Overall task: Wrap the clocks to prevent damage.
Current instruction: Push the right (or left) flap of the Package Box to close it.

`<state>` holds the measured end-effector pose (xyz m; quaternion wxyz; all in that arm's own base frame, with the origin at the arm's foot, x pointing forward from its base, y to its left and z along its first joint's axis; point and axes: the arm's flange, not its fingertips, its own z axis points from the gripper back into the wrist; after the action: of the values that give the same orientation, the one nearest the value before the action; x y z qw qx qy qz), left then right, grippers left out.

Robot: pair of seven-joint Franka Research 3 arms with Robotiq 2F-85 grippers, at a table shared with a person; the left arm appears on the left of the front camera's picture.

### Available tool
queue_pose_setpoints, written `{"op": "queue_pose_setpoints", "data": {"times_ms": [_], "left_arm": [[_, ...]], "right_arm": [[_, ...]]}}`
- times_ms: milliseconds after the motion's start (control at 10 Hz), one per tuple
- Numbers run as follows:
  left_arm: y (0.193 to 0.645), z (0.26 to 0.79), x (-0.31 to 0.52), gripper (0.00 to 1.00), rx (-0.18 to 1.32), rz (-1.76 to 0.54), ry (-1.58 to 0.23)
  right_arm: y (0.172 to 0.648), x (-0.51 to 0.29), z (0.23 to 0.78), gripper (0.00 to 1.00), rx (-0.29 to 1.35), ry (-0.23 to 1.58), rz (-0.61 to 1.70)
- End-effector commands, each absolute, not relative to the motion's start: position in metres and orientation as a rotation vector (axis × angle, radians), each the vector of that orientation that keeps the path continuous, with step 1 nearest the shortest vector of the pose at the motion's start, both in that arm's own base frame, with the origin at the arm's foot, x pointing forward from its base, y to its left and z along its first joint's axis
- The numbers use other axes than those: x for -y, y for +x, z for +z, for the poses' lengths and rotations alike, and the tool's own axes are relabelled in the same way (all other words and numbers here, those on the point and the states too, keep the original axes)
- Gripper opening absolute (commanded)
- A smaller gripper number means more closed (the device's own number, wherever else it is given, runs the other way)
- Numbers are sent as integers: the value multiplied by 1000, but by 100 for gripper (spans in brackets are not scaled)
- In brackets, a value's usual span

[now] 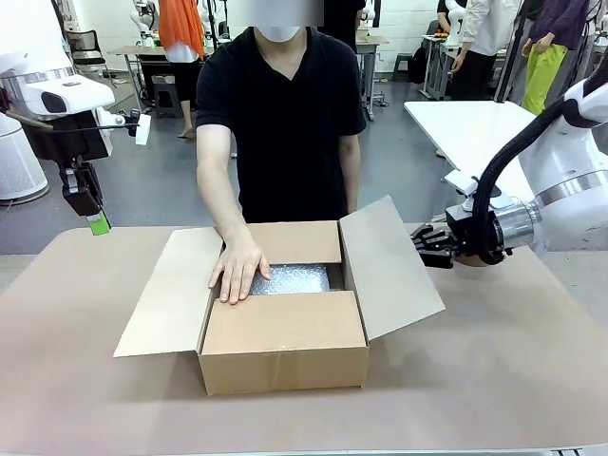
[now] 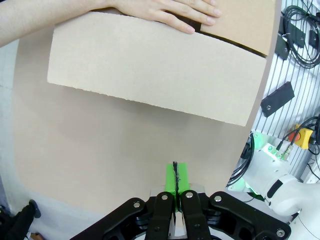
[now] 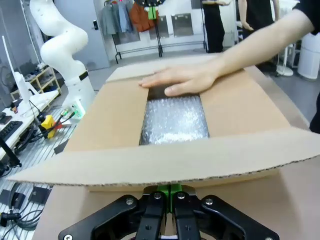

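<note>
Peering into the cardboard box (image 1: 285,356) on the table, I see bubble wrap (image 1: 293,279) between its flaps; any clock beneath it is hidden. The person's hand (image 1: 237,271) rests at the opening's left edge. The right wrist view gives the wrap up close, while the left wrist view gives the left flap's inner face. The left gripper (image 2: 176,177), raised at the far left, and the right gripper (image 3: 169,190), just right of the box, both have their jaws pressed together, empty.

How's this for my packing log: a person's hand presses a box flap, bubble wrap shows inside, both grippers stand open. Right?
Not open: the left gripper and right gripper are both shut, as each wrist view shows. The hand, flap and bubble wrap are as stated.
</note>
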<state>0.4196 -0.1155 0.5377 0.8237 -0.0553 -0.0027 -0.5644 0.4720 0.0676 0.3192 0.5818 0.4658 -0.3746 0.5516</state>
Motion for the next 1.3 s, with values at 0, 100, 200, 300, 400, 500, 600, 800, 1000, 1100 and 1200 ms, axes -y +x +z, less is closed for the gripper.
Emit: {"op": "queue_pose_setpoints", "data": {"times_ms": [0, 100, 200, 300, 400, 500, 600, 800, 1000, 1100, 1200], "left_arm": [[418, 538, 116, 0, 17, -1181, -114], [418, 538, 116, 0, 17, -1181, -114], [418, 538, 116, 0, 17, -1181, -114], [418, 538, 116, 0, 17, -1181, -114], [418, 538, 116, 0, 17, -1181, -114], [418, 538, 116, 0, 17, -1181, -114], [418, 538, 116, 0, 17, -1181, -114], [418, 538, 116, 0, 17, -1181, -114], [418, 538, 116, 0, 17, -1181, -114], [418, 538, 116, 0, 17, -1181, -114], [418, 538, 116, 0, 17, -1181, -114]], "right_arm": [[473, -83, 324, 1, 956, 1114, 1352], [470, -90, 325, 1, 948, 1124, 1371], [469, -95, 325, 1, 938, 1125, 1377], [470, -101, 325, 1, 920, 1106, 1374], [470, -109, 325, 1, 917, 1112, 1391], [471, -119, 324, 1, 910, 1112, 1407], [474, -131, 322, 1, 899, 1112, 1421], [476, -149, 312, 1, 862, 1095, 1440], [481, -163, 306, 1, 845, 1032, 1445], [485, -168, 306, 1, 848, 1010, 1451], [487, -172, 307, 1, 854, 994, 1453]]}}
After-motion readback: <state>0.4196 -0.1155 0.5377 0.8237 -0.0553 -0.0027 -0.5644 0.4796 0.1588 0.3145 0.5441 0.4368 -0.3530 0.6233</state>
